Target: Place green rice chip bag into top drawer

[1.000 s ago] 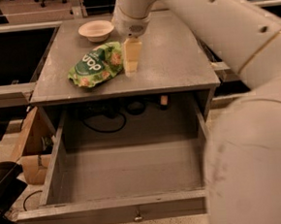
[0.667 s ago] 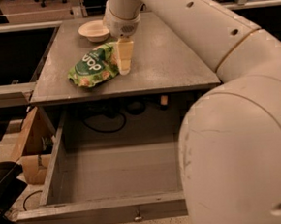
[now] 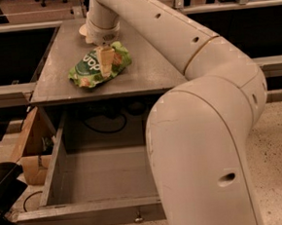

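My gripper (image 3: 105,62) sits over the green rice chip bag (image 3: 85,70), which lies on the tabletop (image 3: 147,65), left of centre. The top drawer (image 3: 90,208) stands open below and before it, with a cardboard box (image 3: 31,157) at its left.

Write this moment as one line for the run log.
gripper: over middle of green rice chip bag | bag: lying on table top, not lifted | top drawer: pulled open, bag not yet inside

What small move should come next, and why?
Probably settle the gripper down onto the bag and grip it: the gripper is at the bag's middle, the bag lies on the tabletop, and the drawer below is already open.
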Robot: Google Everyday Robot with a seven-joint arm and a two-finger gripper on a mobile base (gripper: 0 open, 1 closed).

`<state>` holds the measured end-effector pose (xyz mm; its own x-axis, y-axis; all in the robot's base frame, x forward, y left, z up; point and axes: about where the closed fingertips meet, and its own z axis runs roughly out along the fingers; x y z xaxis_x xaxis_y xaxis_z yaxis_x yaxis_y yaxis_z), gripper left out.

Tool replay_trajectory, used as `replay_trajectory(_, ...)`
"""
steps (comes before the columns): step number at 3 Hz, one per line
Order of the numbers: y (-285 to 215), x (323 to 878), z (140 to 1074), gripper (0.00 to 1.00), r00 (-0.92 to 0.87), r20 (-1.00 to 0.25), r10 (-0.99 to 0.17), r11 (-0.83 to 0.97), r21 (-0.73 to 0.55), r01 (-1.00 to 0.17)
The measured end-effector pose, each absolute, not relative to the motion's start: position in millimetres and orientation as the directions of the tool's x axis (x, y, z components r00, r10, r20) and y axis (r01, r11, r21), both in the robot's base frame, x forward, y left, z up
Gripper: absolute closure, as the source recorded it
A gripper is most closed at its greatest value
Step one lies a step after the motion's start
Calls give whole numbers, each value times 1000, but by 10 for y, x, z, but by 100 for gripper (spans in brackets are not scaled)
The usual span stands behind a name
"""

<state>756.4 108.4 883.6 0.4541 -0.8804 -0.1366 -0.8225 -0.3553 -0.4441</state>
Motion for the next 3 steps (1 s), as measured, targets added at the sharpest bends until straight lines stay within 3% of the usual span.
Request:
replay_trajectory(1, 1095, 7565, 8831, 49, 455, -137, -880, -357, -444, -822)
replay_trajectory(2, 1096, 7565, 8830, 80, 455, -137, -880, -357, -444, -822)
replay_trajectory(3, 1096, 7565, 8830, 100, 455, -137, -880, -357, -444, -822)
